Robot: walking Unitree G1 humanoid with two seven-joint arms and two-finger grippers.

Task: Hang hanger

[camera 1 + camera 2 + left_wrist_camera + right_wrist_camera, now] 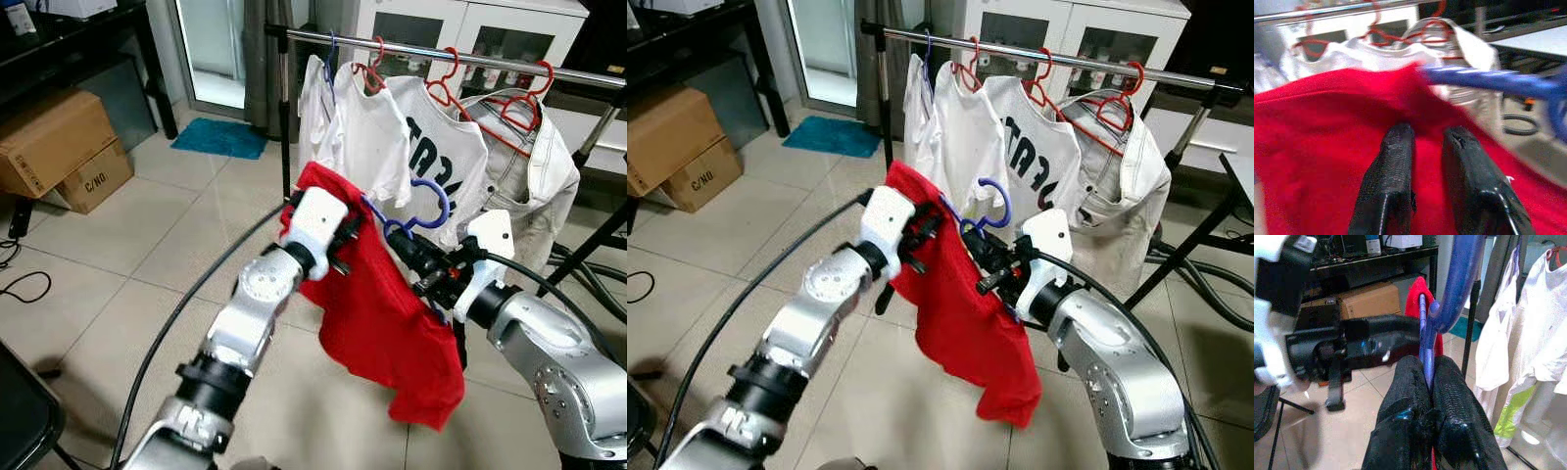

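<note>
1. Right gripper (1425, 377) was clamped tight on the neck of the blue hanger (431, 211), fingers pressed together w/ the blue stem between them. In the left eye view it sat right of centre, hook curling up just above it.
2. Left gripper (1425, 142) was at frame centre-left, fingers a narrow gap apart and resting against the red shirt (377, 313); whether cloth was actually pinched btwn them, can't tell. The shirt was draped on the hanger and hung down to lower centre.
3. Rail (411, 44) ran across the upper part of the frame, well above the hook.
4. Doing it well, as I judged: keep the right grip firm on the neck, lift w/ the hook's open side facing the rail, aim for a bare stretch of bar (the gaps between the red hangers looked freest), lower till the hook seats, then let go. Left gripper should only steady the shirt so it doesn't slide off.
5. Count: 2 grippers; 1 red shirt; 1 blue hanger in hand; on the rail approx 3 red hangers (446, 83) plus 1 more blue hook at its left end; approx 4 pale garments (387, 137), overlap made it unsure; 2 cardboard boxes (59, 147) at far left; 1 teal mat (220, 137) upper left.
</note>
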